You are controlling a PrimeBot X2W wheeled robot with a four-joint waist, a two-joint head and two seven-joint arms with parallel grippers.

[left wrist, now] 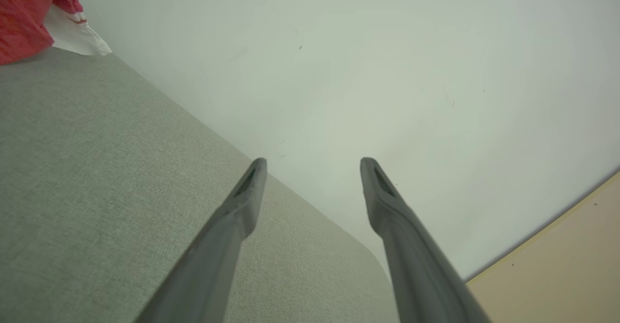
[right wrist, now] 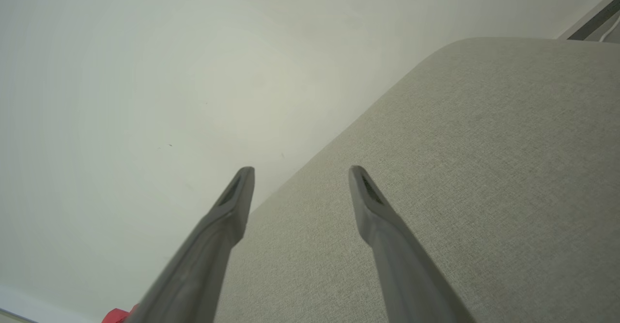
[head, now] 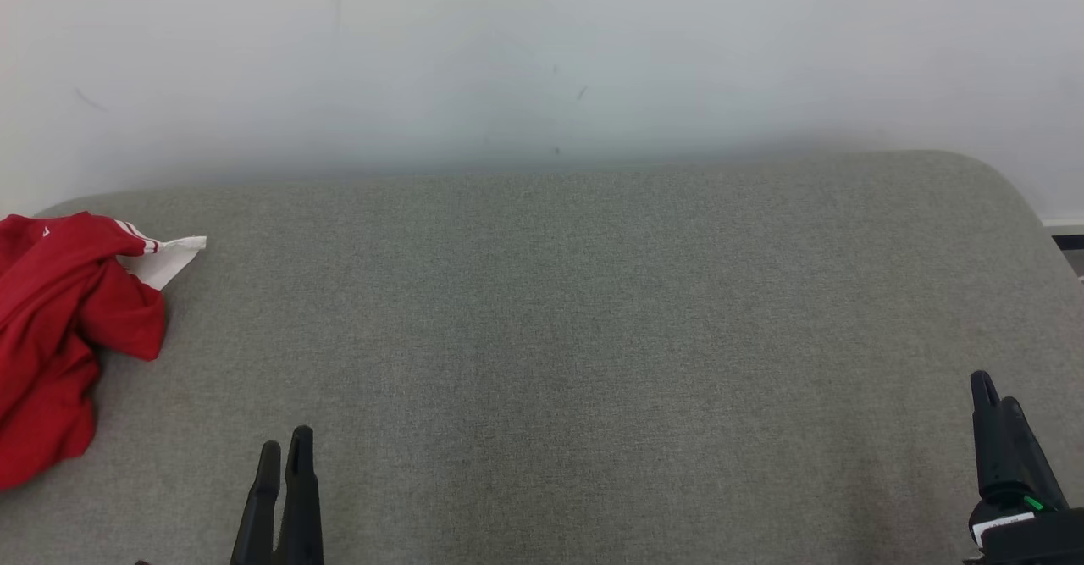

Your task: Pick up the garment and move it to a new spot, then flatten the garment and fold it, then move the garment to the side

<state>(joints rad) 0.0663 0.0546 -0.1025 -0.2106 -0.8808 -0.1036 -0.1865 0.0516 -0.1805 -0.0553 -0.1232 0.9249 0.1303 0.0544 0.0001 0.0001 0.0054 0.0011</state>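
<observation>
Far left of frame: crumpled red cloth garment with white trim (head: 59, 328) on grey fabric-covered counter (head: 550, 311). Lower left: left claw (head: 286, 442), wide, empty. Lower right: right claw (head: 995, 396), likewise. Shallow pinch could lift one layer only, leaving the rest trailing.

The grey fabric surface (head: 593, 336) carries a crumpled red garment (head: 59, 328), far left.
</observation>
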